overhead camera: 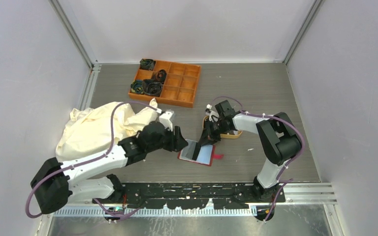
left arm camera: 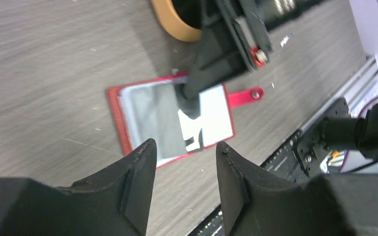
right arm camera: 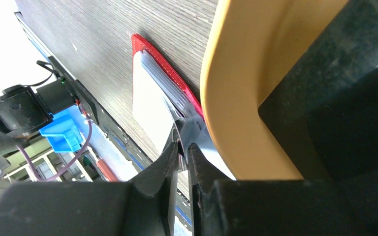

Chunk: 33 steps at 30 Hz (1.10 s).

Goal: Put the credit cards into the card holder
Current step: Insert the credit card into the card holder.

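The card holder (overhead camera: 204, 155) lies open at the middle of the table (overhead camera: 256, 93), with a red rim around grey and pale-blue pockets. A clear plastic sleeve stands raised at its middle. The right gripper (right arm camera: 183, 146) noses onto it, jaws a sliver apart. I cannot tell whether they pinch anything. At 9 o'clock the left gripper (left arm camera: 184, 147) hovers spread and empty. At 2 o'clock is a tan tray (right arm camera: 221, 88), mostly hidden by the arm. At 11 o'clock an orange box (overhead camera: 184, 83) holds dark coils (overhead camera: 150, 87).

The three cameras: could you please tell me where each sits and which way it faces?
Top external: above and behind, facing down at the table; both arms show.
Left wrist: above the card holder, facing down; left fingers show.
Right wrist: low by the tan tray, facing the card holder; right fingers show.
All share the card holder.
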Each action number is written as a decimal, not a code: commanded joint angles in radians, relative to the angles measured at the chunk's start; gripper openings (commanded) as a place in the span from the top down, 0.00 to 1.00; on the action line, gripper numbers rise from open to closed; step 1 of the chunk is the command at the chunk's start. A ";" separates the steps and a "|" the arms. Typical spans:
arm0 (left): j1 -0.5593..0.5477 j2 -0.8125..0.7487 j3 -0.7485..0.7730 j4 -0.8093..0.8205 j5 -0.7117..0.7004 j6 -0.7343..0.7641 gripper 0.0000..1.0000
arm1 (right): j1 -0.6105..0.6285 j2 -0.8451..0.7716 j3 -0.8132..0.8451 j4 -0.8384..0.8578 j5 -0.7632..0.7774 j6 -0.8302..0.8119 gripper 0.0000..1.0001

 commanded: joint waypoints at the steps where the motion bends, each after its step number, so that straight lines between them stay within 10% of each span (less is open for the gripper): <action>1: -0.163 0.039 0.014 0.028 -0.106 -0.058 0.54 | -0.001 0.034 0.021 -0.012 0.083 -0.029 0.81; 12: -0.348 0.403 0.259 0.037 -0.236 -0.051 0.73 | -0.002 0.046 0.030 -0.028 0.090 -0.040 0.80; 25: -0.330 0.597 0.339 0.004 -0.381 -0.071 0.68 | -0.004 0.055 0.043 -0.050 0.105 -0.056 0.78; 33: -0.261 0.567 0.256 0.060 -0.367 -0.104 0.58 | -0.004 0.069 0.073 -0.096 0.098 -0.094 0.61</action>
